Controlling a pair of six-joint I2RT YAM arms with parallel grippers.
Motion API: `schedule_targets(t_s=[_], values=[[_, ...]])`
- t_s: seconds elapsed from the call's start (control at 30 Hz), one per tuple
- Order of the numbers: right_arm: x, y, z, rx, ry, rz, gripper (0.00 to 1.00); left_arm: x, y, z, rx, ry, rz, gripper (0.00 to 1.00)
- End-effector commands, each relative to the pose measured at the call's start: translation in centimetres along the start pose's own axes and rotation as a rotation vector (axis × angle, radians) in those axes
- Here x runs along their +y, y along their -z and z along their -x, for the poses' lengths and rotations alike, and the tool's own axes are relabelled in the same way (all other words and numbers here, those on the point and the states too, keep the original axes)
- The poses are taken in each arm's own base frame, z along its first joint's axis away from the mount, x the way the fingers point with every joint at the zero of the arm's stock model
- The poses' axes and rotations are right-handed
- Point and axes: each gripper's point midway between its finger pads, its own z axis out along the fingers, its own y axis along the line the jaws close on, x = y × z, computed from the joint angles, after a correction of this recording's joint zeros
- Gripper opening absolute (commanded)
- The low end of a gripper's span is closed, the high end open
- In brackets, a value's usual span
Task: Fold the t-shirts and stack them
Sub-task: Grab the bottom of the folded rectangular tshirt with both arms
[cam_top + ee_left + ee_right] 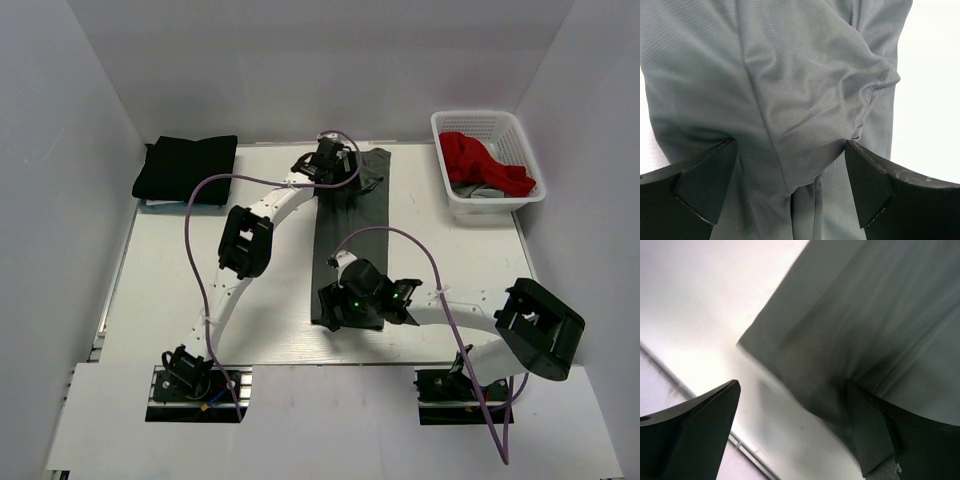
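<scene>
Right gripper is spread wide over the near end of the long dark grey cloth t-shirt. It's a narrow strip mid white tabletop, long axis near-to-far, far end leaning slightly right. Left gripper, also wide, straddles the bunched far end. Folded black t-shirt sits far left, crumpled red t-shirt in the white mesh basket far right.

A folded t-shirt lies at the far left corner of the surface. A long t-shirt lies stretched in the middle. The basket stands at the far right, with another t-shirt in it.
</scene>
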Motion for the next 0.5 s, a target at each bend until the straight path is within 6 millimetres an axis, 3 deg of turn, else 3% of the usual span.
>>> schedule_targets(t_s=[0.0,0.1,0.13,0.17,0.2,0.27,0.33,0.4,0.47], values=[[2.6,1.3,-0.4,0.034,0.070,0.152,0.90,7.5,-1.9,-3.2,0.109,0.061,0.173,1.00],[4.0,1.6,-2.5,0.093,0.067,0.272,0.90,7.9,-1.3,-1.3,0.085,0.082,0.156,1.00],[4.3,1.6,-3.3,0.123,0.062,0.295,0.90,7.5,-0.8,-0.6,0.073,0.082,0.148,1.00],[4.4,1.5,-3.7,0.141,0.056,0.303,0.90,7.6,-0.8,-1.2,0.084,0.072,0.142,1.00],[4.5,1.4,-4.1,0.155,0.049,0.313,0.90,6.9,0.1,0.0,0.057,0.072,0.125,1.00],[4.8,1.6,-3.3,0.117,0.048,0.320,0.90,5.9,0.8,0.5,0.041,0.046,0.065,1.00],[4.4,1.8,-1.4,0.058,0.058,0.275,0.90,4.1,2.4,2.6,-0.002,0.031,0.012,1.00],[4.4,2.9,1.3,-0.037,0.078,0.236,0.90,2.7,3.7,3.9,-0.017,0.003,-0.041,1.00],[4.0,4.3,2.7,-0.094,0.074,0.197,0.90,1.3,5.8,5.9,-0.054,-0.029,-0.074,1.00]])
